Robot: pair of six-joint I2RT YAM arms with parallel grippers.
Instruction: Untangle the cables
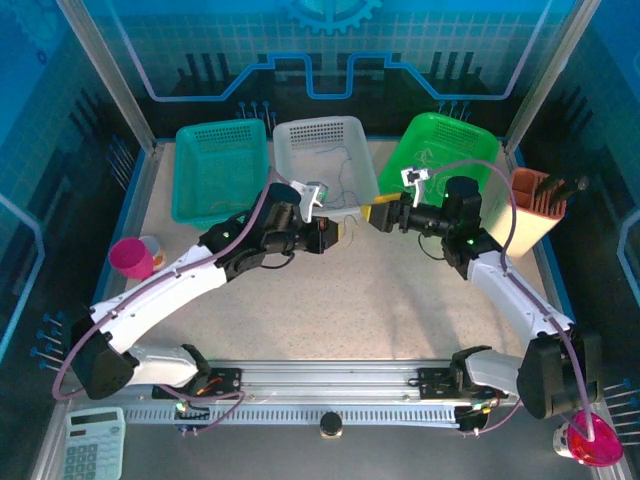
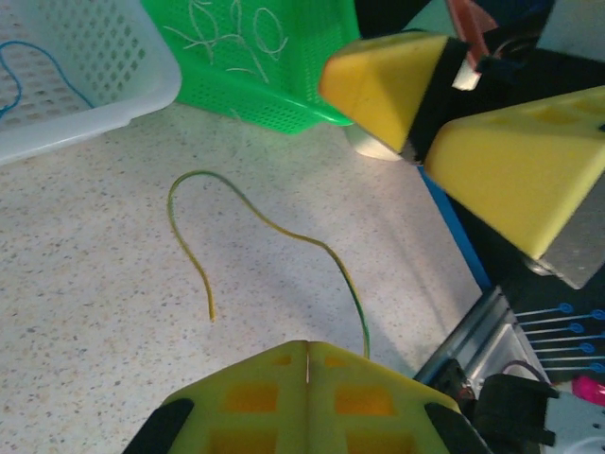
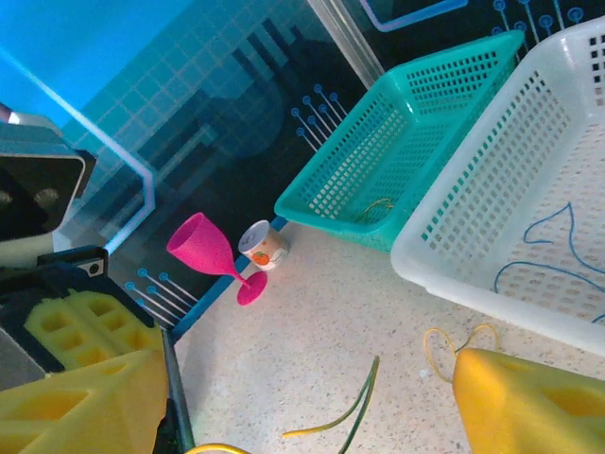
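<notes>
Speckled tan table (image 1: 400, 300) fills the middle of the top view, with three baskets along its far edge: a teal basket (image 1: 220, 170) at upper left, a white basket (image 1: 322, 150) in the middle and a green basket (image 1: 440, 155) at upper right.

The left gripper (image 2: 307, 364) sits at the bottom of its own view. Its yellow pads are pressed tight together, and the yellow-green cable (image 2: 201, 172) comes out from between them. So it looks like it is pinching one end. The rest of that cable curls over the table in an open bend and touches no other wire.

The right gripper (image 3: 312, 397) has its pads wide apart and holds nothing. In the top view it hangs just beside the left one, near the white basket.

Thin whitish cables (image 2: 269, 24) lie in the green basket.

I think this one cable is already free of the others and is now being put away. The next move needs a slow lift so the limp wire does not slip out, then a drop into a basket, maybe the teal one.
</notes>
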